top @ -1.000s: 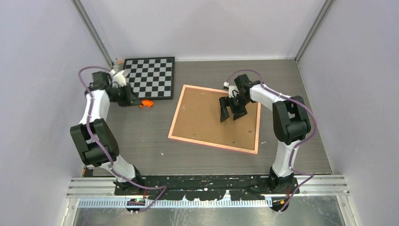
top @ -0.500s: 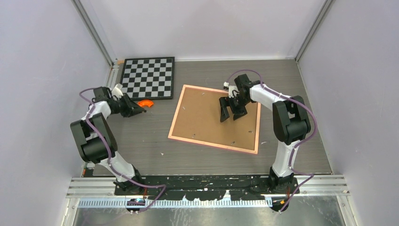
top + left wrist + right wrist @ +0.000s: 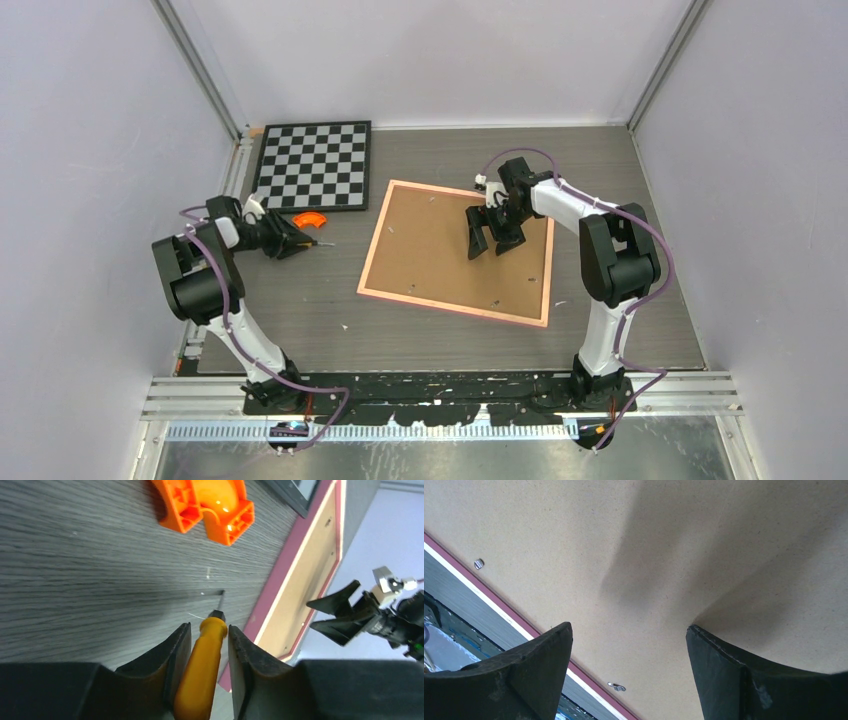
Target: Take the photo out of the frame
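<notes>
The frame (image 3: pixel 430 270) lies face down at mid-table, its brown fibreboard back up and a thin pink border around it. The photo is hidden under the back. My right gripper (image 3: pixel 492 240) is open and empty over the frame's far right part. In the right wrist view its fingers (image 3: pixel 539 665) spread over the board (image 3: pixel 624 545), with small metal clips (image 3: pixel 616 686) along the pink edge. My left gripper (image 3: pixel 290 243) is opening around an orange-handled screwdriver (image 3: pixel 200 675), low over the table left of the frame (image 3: pixel 305 580), with its tip pointing toward the frame.
A black-and-white chessboard (image 3: pixel 315 163) lies at the back left. An orange plastic block (image 3: pixel 310 218) sits on the table just beyond my left gripper, and it is also in the left wrist view (image 3: pixel 205 502). Walls enclose the table on three sides.
My left arm has lowered its gripper by the chessboard's near corner, beside the orange block. The right arm has not moved.
</notes>
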Motion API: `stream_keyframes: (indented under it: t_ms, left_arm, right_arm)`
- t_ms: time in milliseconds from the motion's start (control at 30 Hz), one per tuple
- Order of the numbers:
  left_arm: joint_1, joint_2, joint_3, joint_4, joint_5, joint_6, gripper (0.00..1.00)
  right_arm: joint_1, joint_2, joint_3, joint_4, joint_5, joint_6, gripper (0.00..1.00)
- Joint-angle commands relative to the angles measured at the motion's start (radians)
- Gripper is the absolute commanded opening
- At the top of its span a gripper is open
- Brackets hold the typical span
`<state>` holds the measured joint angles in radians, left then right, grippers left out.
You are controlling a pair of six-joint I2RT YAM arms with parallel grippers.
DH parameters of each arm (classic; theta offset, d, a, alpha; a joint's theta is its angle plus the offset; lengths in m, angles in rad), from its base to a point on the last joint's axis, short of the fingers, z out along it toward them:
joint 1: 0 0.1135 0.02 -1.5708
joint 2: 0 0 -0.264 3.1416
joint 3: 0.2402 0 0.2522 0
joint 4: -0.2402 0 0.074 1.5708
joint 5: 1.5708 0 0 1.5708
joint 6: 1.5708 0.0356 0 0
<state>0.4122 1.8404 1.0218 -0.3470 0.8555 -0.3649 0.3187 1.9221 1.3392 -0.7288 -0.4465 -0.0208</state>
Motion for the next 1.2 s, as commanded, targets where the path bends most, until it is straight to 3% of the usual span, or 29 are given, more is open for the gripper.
stream_keyframes:
  t_ms: [0,100,200,267,400,900,1167]
  left_arm:
    - [0.007,0.031,0.012,-0.008,-0.084,0.012,0.42]
    - [0.008,0.058,0.029,-0.029,-0.091,0.014,0.48]
    - [0.008,0.086,0.037,-0.038,-0.091,0.016,0.63]
    - [0.009,0.091,0.04,-0.044,-0.095,0.015,0.68]
    - [0.015,0.077,0.046,-0.064,-0.11,0.018,0.99]
    - [0.031,-0.059,0.151,-0.238,-0.38,0.153,1.0]
    - [0.038,-0.144,0.227,-0.315,-0.372,0.278,1.0]
  right_arm:
    - [-0.002,0.008,-0.003,0.022,0.01,-0.019,0.88]
    - [-0.002,0.008,-0.004,0.022,0.011,-0.019,0.88]
    - [-0.001,0.003,-0.005,0.022,0.011,-0.021,0.88]
    - [-0.001,0.002,-0.007,0.022,0.011,-0.021,0.88]
    - [-0.002,0.001,-0.006,0.022,0.012,-0.022,0.88]
    - [-0.004,-0.028,0.0,0.015,0.019,-0.024,0.89]
    - [-0.027,-0.066,-0.015,0.013,-0.013,-0.036,0.91]
